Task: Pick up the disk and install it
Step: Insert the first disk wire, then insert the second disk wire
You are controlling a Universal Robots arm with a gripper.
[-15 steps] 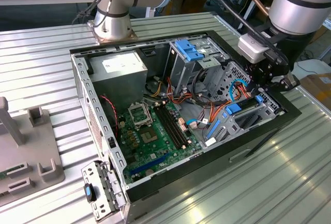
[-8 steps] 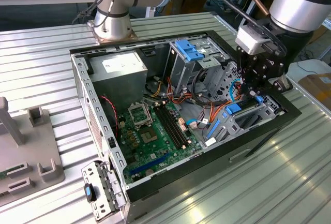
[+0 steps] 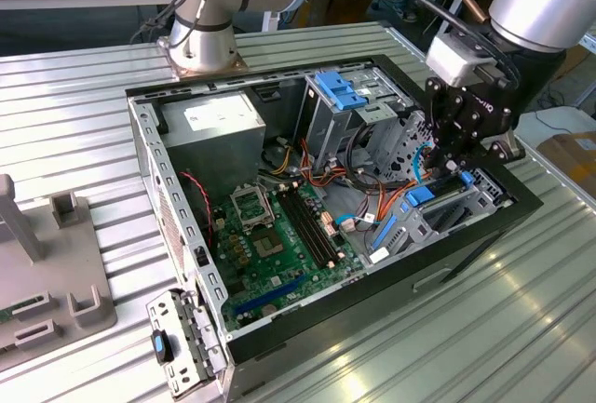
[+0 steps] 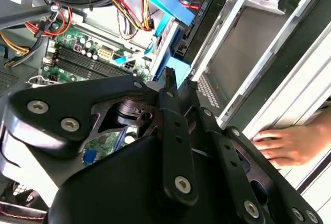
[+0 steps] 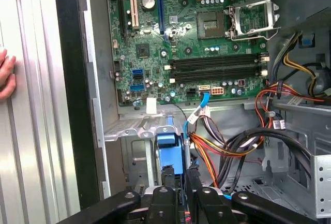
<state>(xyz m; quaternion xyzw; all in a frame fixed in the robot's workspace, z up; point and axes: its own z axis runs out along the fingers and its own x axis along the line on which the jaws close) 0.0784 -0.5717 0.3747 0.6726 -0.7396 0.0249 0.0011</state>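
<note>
The disk (image 5: 169,146) shows edge-on as a bright blue carrier with a dark body, standing upright in the drive bay of the open computer case (image 3: 149,170). In the exterior view its blue carrier (image 3: 419,194) sits low in the bay at the case's right end. My black gripper (image 3: 449,168) reaches down into that bay from above. In both wrist views its two fingers stand close together on the blue carrier edge, so the gripper (image 5: 179,175) is shut on the disk (image 4: 178,68). Most of the disk's body is hidden by the gripper (image 4: 179,79) and the bay walls.
A ribbed blue flap (image 3: 340,91) stands raised behind the bay. Bundled orange, red and black cables (image 5: 227,146) crowd the bay's side. The green motherboard (image 3: 279,226) and grey power supply (image 3: 219,128) occupy the case. A person's hand (image 4: 289,144) rests on the ribbed table beside it.
</note>
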